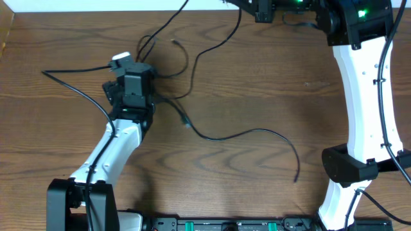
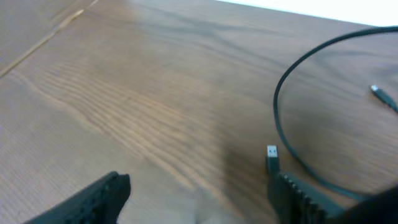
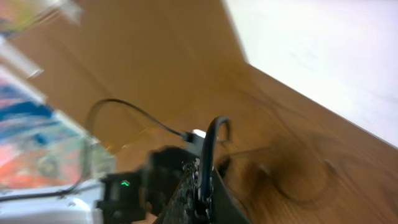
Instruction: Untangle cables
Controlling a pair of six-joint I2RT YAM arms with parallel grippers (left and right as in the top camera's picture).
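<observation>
Cables (image 1: 212,137): thin, black, loose on the wood bench (image 1: 270,83). Most are gathered just ahead of and beside the left end effector (image 2: 199,186).

Overhead notes:
- A small knot of loops lies just beyond the left end effector, toward the far edge.
- One strand runs out to its left, then bends back alongside the left arm (image 1: 109,154).
- A long strand trails away to its right and curves across the middle of the bench. It ends in a far plug (image 1: 297,178) short of the right arm (image 1: 359,96).
- Another strand climbs from the knot toward the far edge, up to where the right end effector (image 3: 206,167) sits.

Left wrist view:
- The left end effector is open, its two dark ribbed fingers (image 2: 297,198) spread wide. Only bare wood shows between them and nothing is held.
- A near plug (image 2: 272,159) lies flat just beside the right-hand finger. Whether it touches cannot be told.
- Beyond that finger a black loop arcs over the bench. Another small connector past it is blurred.

Right wrist view (blurred):
- The right end effector is closed, jaws together, pinching a black strand of the cables.
- The strand rises out of the tips and hooks over just above them.
- This end effector is lifted clear of the bench, with the wood well below it.
- A green light glows on the housing beside it.
</observation>
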